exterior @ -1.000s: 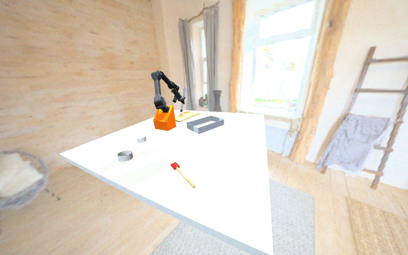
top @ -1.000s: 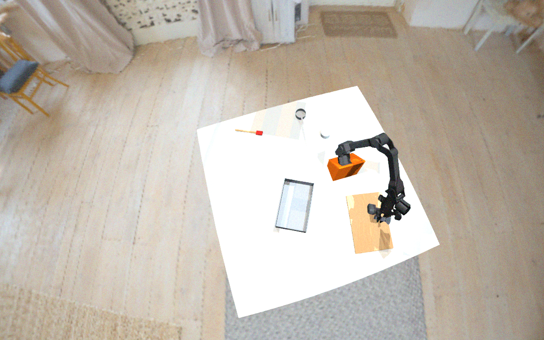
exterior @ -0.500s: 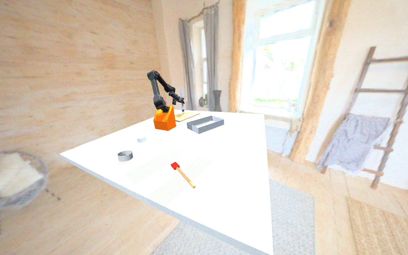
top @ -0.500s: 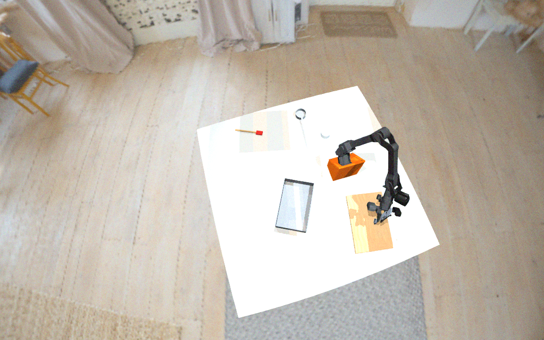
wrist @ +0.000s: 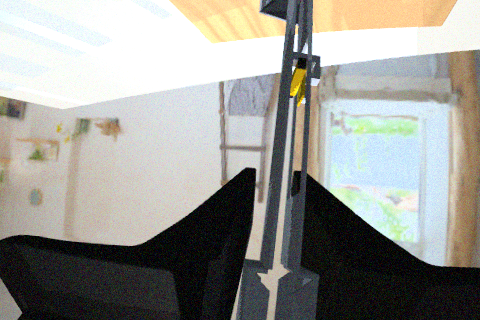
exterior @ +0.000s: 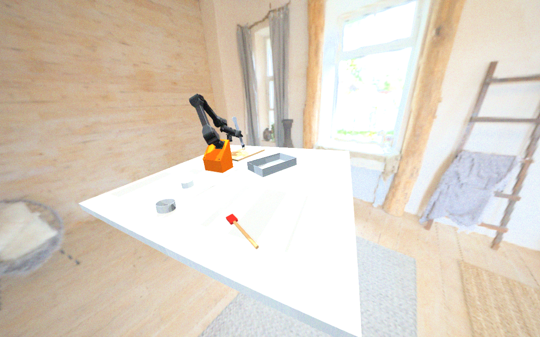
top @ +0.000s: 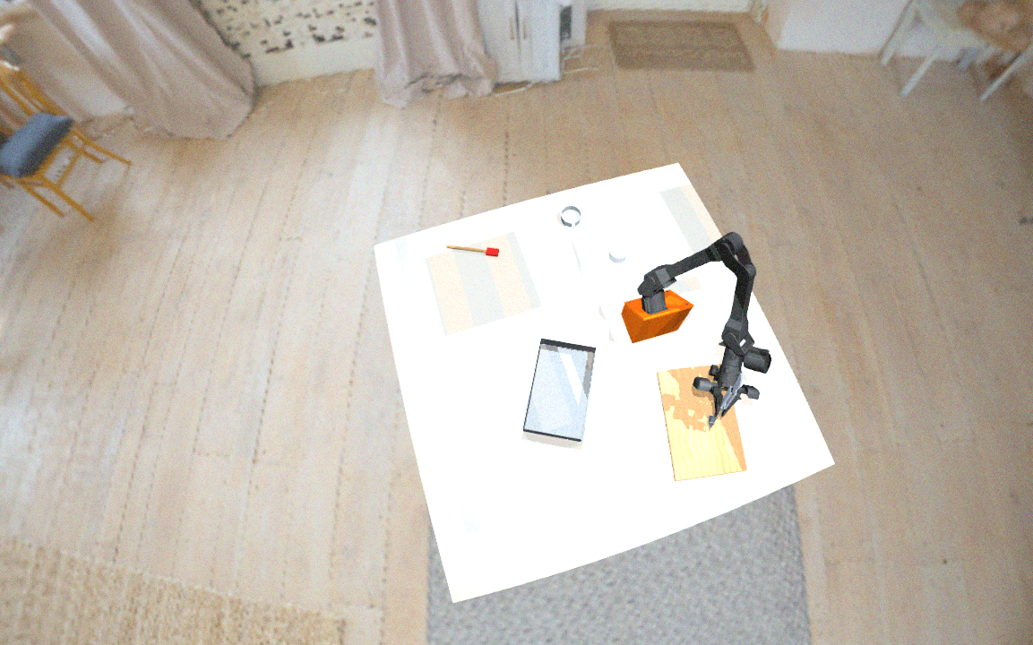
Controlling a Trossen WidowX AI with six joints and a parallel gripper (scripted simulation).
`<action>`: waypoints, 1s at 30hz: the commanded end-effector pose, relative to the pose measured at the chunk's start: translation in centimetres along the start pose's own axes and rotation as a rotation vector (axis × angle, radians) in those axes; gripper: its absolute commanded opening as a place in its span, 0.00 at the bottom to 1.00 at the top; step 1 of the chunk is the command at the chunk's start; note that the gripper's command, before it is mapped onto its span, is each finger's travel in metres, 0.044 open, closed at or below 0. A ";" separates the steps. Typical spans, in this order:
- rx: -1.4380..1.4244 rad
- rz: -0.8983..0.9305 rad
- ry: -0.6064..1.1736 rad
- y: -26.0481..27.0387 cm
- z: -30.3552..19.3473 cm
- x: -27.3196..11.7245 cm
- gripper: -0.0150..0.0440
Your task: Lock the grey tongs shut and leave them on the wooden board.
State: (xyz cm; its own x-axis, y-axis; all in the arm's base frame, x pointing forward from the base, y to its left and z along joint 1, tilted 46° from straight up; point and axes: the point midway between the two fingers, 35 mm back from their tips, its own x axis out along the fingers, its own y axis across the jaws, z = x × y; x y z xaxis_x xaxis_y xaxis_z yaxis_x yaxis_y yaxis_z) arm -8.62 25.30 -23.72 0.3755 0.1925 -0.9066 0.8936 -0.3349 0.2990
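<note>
Your gripper (top: 727,394) (exterior: 239,134) (wrist: 274,179) grasps the tongs (top: 731,392) (exterior: 235,124) (wrist: 282,135) nearly upright over the wooden board (top: 692,460) (exterior: 238,157) (wrist: 375,0), right of the roasting tin (top: 568,345) (exterior: 272,169); tips seem up, arms squeezed close; you can't confirm the lock; laying them down remains.

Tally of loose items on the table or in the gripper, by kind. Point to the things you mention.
Tongs (top: 732,395) (exterior: 235,122) (wrist: 280,140): 1
Roasting tin (top: 554,436) (exterior: 278,168): 1
Wooden board (top: 699,459) (exterior: 249,153) (wrist: 225,5): 1
Red-headed tool (top: 492,252) (exterior: 232,219): 1
Short round pieces, grey (top: 570,208) (exterior: 166,208) and whitish (top: 617,255) (exterior: 187,184): 2
Total: 6
</note>
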 end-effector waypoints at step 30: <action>-0.019 -0.034 0.173 0.8 0.5 -2.1 0.00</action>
State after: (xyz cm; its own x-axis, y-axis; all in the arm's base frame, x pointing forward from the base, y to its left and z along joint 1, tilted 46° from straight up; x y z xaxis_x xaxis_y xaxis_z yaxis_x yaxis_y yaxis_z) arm -8.75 23.87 -21.99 0.3772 0.3465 -0.8589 0.9123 -0.2984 0.2803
